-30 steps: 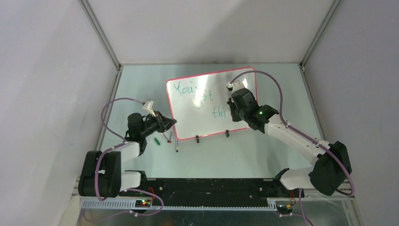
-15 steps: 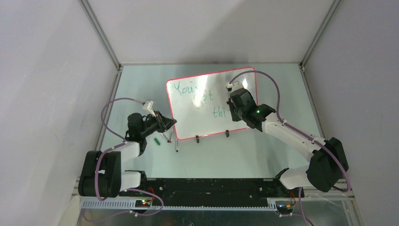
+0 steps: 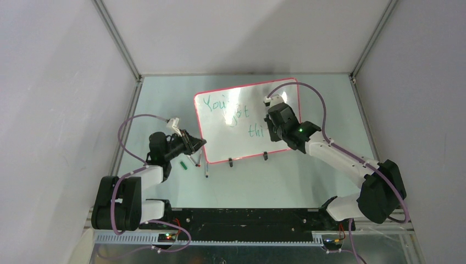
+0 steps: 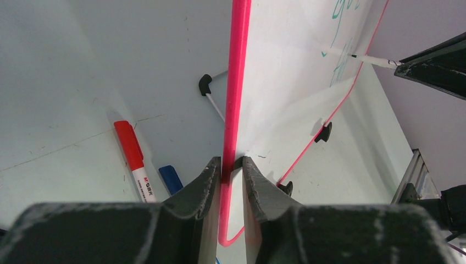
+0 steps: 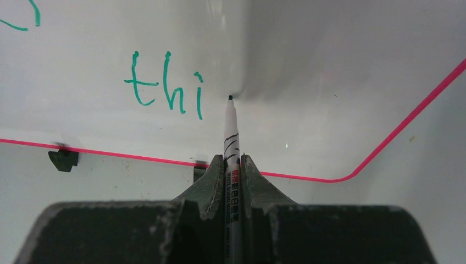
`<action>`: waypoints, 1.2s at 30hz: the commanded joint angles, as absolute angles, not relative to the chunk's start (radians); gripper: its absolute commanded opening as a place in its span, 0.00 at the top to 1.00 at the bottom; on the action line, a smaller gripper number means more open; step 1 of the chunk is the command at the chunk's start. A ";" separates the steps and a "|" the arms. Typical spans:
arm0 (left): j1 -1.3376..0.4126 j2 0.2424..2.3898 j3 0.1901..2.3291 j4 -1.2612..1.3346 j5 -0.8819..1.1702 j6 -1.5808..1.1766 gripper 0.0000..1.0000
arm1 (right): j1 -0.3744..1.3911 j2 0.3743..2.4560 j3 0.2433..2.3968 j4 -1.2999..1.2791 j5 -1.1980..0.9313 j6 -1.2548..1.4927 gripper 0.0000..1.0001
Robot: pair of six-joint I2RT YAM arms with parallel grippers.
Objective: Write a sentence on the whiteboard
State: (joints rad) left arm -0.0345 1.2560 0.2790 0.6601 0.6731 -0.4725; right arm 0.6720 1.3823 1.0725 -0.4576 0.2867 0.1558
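Your board (image 4: 286,66) looks light, stiff, slick (it'll skate); left gripper (image 4: 232,163) pinches its rim (image 4: 237,66), good spot; right gripper (image 5: 231,160) clamps the marker (image 5: 230,129).

Pale green table (image 3: 275,181); whiteboard (image 3: 231,144) (on black clip feet (image 3: 230,161)), red marker (image 4: 132,157) nearby

Glossy white, red-rimmed rectangular whiteboard (image 3: 220,140) is filling the middle of a pale green table (image 3: 286,181).
Black left gripper (image 4: 232,162) is clamping its left edge; black right gripper (image 5: 231,159) is holding a white marker (image 5: 230,126) to its lower right. A red-capped marker (image 4: 132,157) is lying by the left corner. Table in front is lying open.
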 commanded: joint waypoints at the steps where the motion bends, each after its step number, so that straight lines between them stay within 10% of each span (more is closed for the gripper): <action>1: -0.034 1.245 0.291 0.660 0.638 -0.460 0.77 | 0.672 1.391 1.117 -0.400 0.276 0.141 1.00; 36: -0.033 1.243 0.291 0.660 0.637 -0.461 0.77 | 0.697 1.396 1.094 -0.517 0.326 0.153 1.00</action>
